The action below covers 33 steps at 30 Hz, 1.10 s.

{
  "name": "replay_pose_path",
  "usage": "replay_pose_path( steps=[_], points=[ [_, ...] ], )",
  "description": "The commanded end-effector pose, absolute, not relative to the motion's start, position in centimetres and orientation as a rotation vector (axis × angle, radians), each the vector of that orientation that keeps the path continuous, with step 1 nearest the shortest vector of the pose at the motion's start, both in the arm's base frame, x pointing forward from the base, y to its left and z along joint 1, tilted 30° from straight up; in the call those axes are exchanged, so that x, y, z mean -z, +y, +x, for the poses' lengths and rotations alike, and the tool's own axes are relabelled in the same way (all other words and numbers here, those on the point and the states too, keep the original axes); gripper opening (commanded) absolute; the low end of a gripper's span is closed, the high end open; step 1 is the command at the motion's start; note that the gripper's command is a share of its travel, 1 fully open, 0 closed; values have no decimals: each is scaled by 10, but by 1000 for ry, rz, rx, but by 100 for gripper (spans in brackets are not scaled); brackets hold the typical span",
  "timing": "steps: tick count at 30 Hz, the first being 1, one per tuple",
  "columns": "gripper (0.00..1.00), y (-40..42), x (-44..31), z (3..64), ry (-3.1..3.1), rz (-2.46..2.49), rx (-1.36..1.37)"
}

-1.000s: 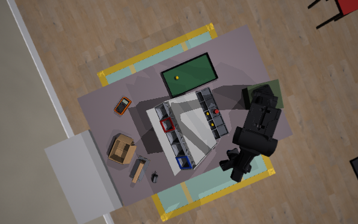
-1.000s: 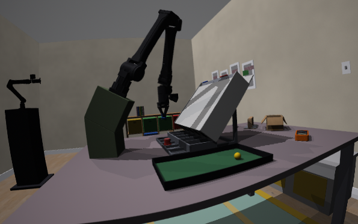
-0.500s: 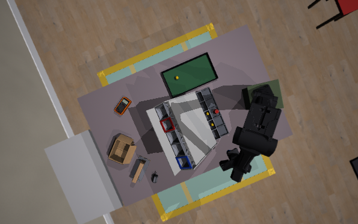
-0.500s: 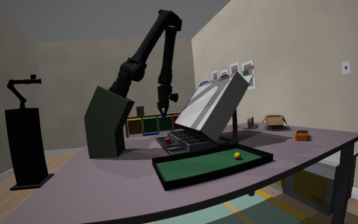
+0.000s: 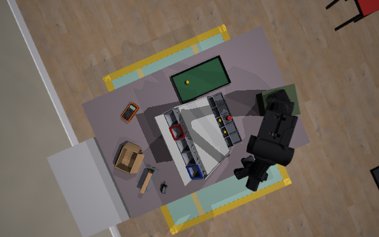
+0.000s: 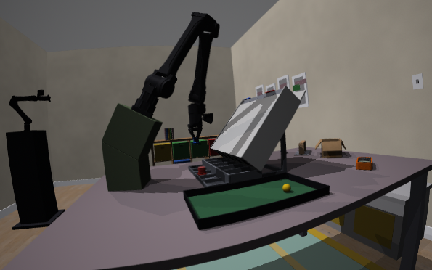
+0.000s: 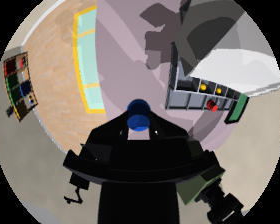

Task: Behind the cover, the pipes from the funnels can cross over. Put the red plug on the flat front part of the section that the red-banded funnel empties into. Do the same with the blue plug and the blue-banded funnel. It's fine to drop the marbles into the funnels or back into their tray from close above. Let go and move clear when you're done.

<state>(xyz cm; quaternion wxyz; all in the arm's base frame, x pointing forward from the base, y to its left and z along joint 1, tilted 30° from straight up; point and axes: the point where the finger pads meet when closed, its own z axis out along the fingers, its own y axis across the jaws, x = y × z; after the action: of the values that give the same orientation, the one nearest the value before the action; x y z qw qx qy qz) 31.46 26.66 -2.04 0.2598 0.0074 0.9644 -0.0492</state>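
The fingers (image 6: 195,135), partly open, pinch the blue plug (image 6: 196,142) (image 7: 138,115) above the tabletop (image 6: 150,221) (image 7: 126,60).

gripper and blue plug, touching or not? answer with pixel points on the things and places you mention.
Touching. The wrist view shows the blue plug (image 6: 196,142) (image 7: 138,116) between the fingertips of the gripper (image 6: 195,140) (image 7: 138,113), both closed on its sides; the exterior view shows it at the fingertips, up off the table (image 6: 85,225).

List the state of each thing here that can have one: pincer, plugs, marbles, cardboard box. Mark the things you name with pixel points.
pincer (image 6: 195,139) (image 7: 138,113): shut on the blue plug
blue plug (image 6: 196,141) (image 7: 138,121): held, off the table
red plug (image 5: 229,118) (image 6: 202,170) (image 7: 212,105): standing on a flat front part
yellow marbles: one in the green tray (image 5: 205,78) (image 6: 237,203) (image 7: 236,110), two in sections behind the front parts
cardboard box (image 5: 128,158) (image 6: 332,148): flaps open
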Motion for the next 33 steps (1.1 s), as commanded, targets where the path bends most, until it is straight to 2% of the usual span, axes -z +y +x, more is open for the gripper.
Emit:
replay_pose_path(
  steps=[1, 8, 21, 33],
  points=[
    [0, 267, 47, 297, 2628, 5, 151],
    [0, 265, 66, 285, 2628, 5, 151],
    [0, 253, 54, 295, 2615, 26, 129],
    [0, 181, 47, 291, 2614, 23, 131]
  ],
)
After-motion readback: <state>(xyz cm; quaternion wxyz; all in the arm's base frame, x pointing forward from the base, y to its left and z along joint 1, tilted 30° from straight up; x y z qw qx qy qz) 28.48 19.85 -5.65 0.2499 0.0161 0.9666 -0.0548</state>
